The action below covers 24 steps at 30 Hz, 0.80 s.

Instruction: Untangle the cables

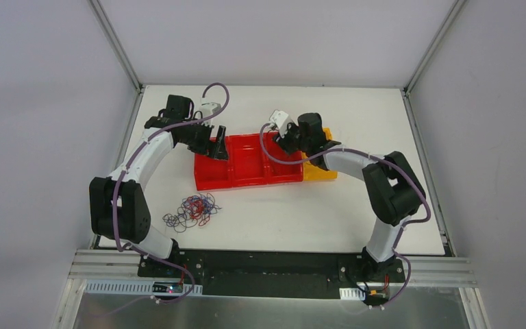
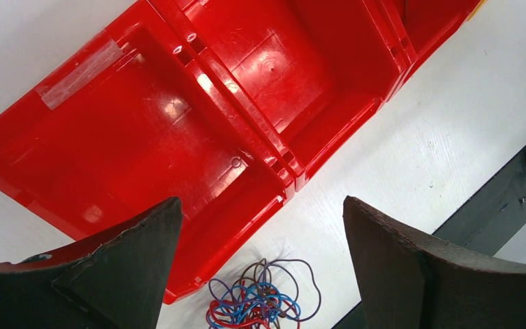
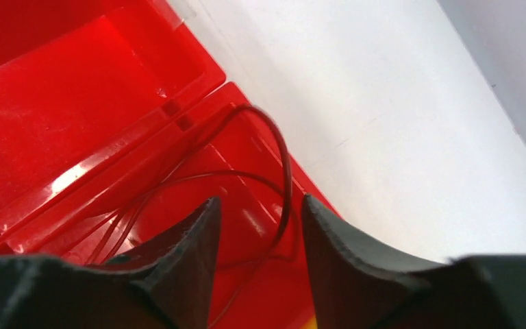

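The cables [image 1: 193,211] lie as a small loose clump of red and blue strands on the surface [image 1: 356,219], toward its near left corner, a little in front of the row of red bins [image 1: 246,181] and not touching it. One red wire [image 3: 284,157] is apart from the clump. It curls in the bin at the right end of the red row, under the right hand [image 3: 260,200]. That hand's jaws stand partly apart, and the wire's loop shows through the gap, seemingly loose rather than pinched. The left hand [image 2: 260,202] hangs wide apart and empty over the leftmost bin's back right part, with the clump showing below it

These strands look very thin, light and limp. They should bend at any touch, spring back slightly, and drag neighbours along where loops cross. Nothing here seems fragile. A fingertip pinch on a single outlying loop at the clump's edge looks the best hold, with the other hand pinning the rest; a grab into the middle would likely lift the whole knot
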Tool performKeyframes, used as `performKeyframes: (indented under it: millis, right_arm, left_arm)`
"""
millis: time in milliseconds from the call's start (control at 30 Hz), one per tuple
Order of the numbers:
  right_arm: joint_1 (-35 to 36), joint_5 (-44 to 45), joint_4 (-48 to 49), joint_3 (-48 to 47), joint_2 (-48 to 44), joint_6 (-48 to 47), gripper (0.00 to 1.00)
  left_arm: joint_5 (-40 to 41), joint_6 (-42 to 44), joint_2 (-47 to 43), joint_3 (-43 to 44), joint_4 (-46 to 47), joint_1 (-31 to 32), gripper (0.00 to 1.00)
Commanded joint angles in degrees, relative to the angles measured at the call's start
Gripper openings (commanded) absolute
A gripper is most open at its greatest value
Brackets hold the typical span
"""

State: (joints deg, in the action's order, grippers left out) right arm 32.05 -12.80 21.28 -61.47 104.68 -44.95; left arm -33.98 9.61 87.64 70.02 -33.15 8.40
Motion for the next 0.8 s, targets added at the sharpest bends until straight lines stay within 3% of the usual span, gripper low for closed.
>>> performKeyframes:
  millis: [0, 133, 233, 333, 367, 433, 500, 633, 767]
  right_arm:
    - [-0.8, -0.2, -6.0, -4.0, -5.4, 5.2, 0.57]
    - [-1.6, -1.5, -12.1, -6.4, -7.5, 8.4, 0.73]
    - [-2.5, -2.6, -16.7, -7.9, -9.4, 10.8, 0.80]
    - [-3.1, -3.4, -23.1, -10.5, -11.6, 14.1, 0.87]
    - [-3.3, -3.6, -29.0, -13.1, -13.2, 17.0, 0.93]
    - [-3.2, -5.0, -35.8, -16.5, -14.7, 21.6, 0.99]
    - [-3.2, -7.1, -42.8, -19.0, -15.7, 26.3, 0.99]
    - [-3.6, -8.2, -48.4, -17.9, -18.9, 35.2, 0.99]
    - [-6.4, -9.1, -48.6, -14.7, -22.3, 43.0, 0.99]
  left_arm:
    - [0.6, 0.4, -3.7, -0.7, 1.2, -0.7, 0.88]
    - [0.1, 2.3, -5.7, -1.4, -0.9, -3.3, 0.94]
    - [-2.7, 9.2, -6.9, -0.1, -7.6, -7.1, 0.99]
    - [-5.9, 25.7, -8.1, 1.7, -21.4, -9.9, 0.99]
    - [-5.2, 37.0, -10.2, 0.8, -29.7, -10.1, 0.98]
    - [-4.0, 46.1, -13.1, -1.9, -35.4, -10.0, 0.98]
    - [-1.8, 51.4, -15.4, -5.8, -37.8, -9.6, 0.97]
    - [2.6, 54.3, -17.9, -15.2, -36.8, -4.5, 0.94]
    - [9.6, 46.4, -17.0, -23.0, -26.8, 7.4, 0.81]
